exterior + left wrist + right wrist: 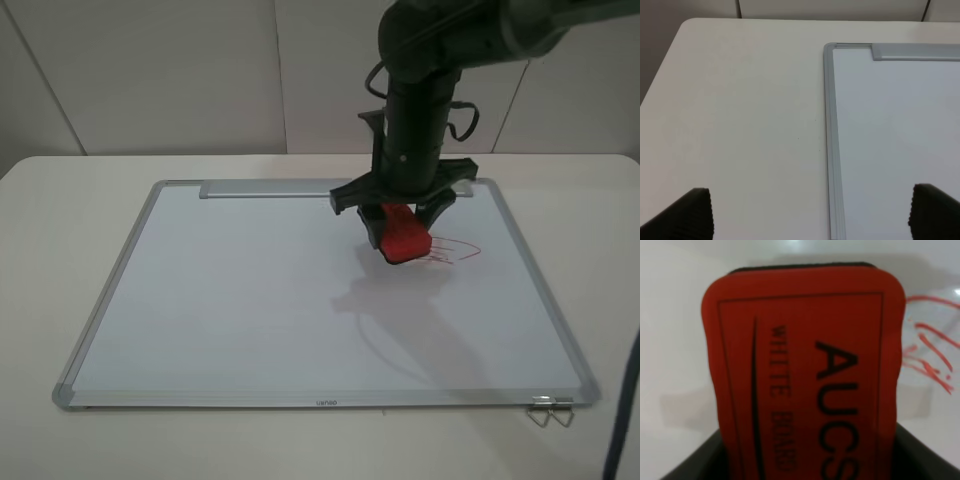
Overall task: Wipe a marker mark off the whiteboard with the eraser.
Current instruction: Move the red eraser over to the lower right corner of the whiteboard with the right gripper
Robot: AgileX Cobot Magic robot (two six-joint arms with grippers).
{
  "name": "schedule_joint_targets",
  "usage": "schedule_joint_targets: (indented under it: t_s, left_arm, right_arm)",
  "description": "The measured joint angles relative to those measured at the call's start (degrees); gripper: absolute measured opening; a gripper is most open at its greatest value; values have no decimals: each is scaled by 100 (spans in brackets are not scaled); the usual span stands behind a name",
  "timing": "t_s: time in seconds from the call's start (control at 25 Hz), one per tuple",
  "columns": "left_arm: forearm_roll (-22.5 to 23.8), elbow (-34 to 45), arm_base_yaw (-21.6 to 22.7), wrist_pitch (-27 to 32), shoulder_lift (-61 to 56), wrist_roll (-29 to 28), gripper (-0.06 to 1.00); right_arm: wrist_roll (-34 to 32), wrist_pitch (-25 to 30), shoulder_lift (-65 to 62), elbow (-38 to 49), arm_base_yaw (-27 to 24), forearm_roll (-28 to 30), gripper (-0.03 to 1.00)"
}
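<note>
The whiteboard (250, 290) lies flat on the table, with its grey tray bar (270, 188) along the far edge. My right gripper (400, 222) points down over the board's far right part, shut on the red eraser (403, 238). The eraser's lower end is in the air above the board. In the right wrist view the eraser (805, 375) fills the frame, "AUCS" lettering on top, held between dark fingers (925, 457). The marker mark shows in part; it is the red scribble beside the eraser. My left gripper (810, 215) hangs open off to the left of the board.
A red wedge-shaped scribble (452, 252) lies on the board just right of the eraser, and also shows in the right wrist view (932, 355). A metal binder clip (550, 410) sits at the board's near right corner. White table (60, 250) surrounds the board.
</note>
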State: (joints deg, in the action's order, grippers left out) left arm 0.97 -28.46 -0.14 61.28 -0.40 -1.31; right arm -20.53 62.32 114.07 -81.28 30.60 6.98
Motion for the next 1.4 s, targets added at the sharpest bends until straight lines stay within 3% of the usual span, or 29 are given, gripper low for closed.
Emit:
schedule_joint_targets:
  t_s: [0.28,0.48,0.76,1.4]
  left_arm:
    - [0,0,0,0,0,0,78]
    - [0,0,0,0,0,0,78]
    - [0,0,0,0,0,0,78]
    - [0,0,0,0,0,0,78]
  right_arm:
    - [-884,-900,-1418,2225,-518,275,50]
    - [-1025,-1368,-1933,3274,-709,400,50]
    - [-1457,-2229,-1969,3908,-861,610,50]
    - [-1533,-2652,-1969,4627,-910,671,50]
